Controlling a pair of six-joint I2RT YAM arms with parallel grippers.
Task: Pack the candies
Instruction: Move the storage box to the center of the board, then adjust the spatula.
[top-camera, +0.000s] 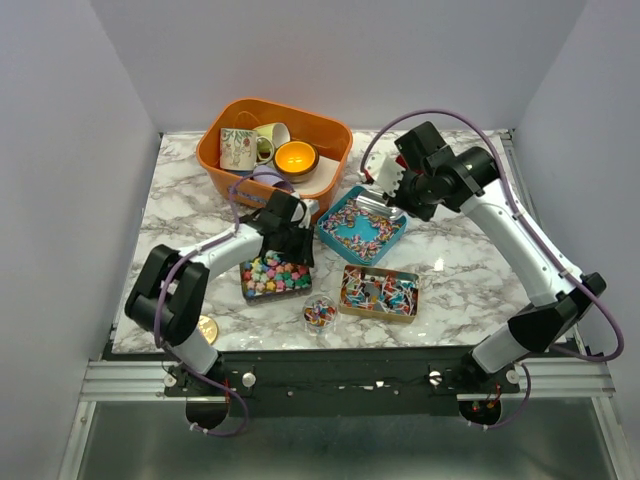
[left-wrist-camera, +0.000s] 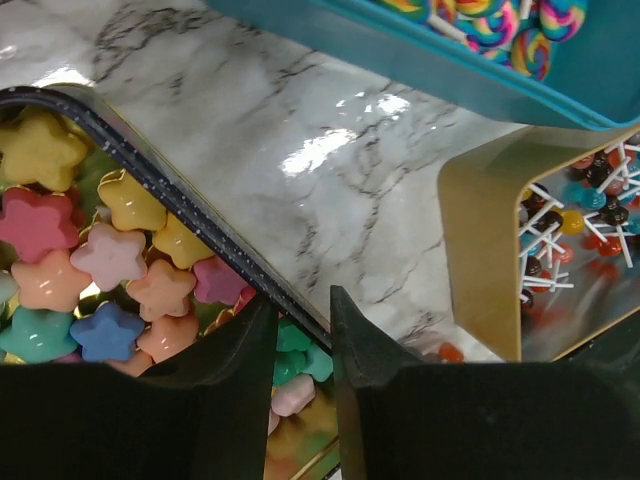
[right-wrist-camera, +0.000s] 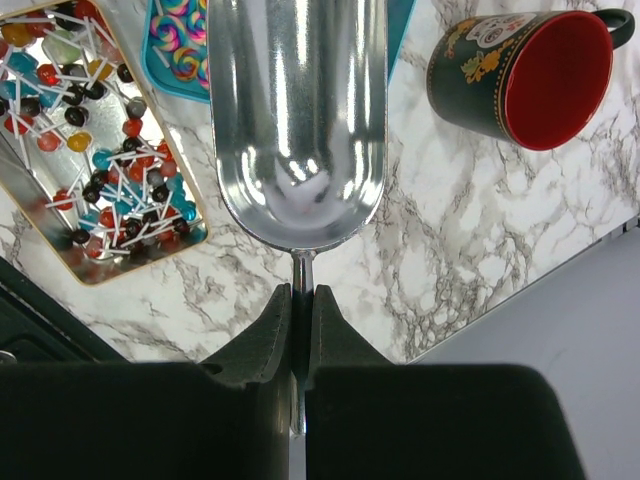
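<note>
Left tool (left-wrist-camera: 303, 310): clamped on rim of black tin (left-wrist-camera: 150, 170) of star candies (left-wrist-camera: 110, 255).
Right tool (right-wrist-camera: 300, 300): closed on handle of empty silver scoop (right-wrist-camera: 300, 120), over tabletop (right-wrist-camera: 480, 220) and edge of teal tray (right-wrist-camera: 160, 80) of swirl lollipops (right-wrist-camera: 180, 25).
Gold tin (left-wrist-camera: 480, 250): ball lollipops (right-wrist-camera: 100, 150).

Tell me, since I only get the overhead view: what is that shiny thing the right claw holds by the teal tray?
Observer: It's a metal scoop. The right claw pinches its thin handle, and the bowl is empty.
Operator: And the other one, over the colourful box?
Observer: The left claw has one finger on either side of the rim of the tin of star candies. I can't tell whether it is actually gripping the rim.
</note>
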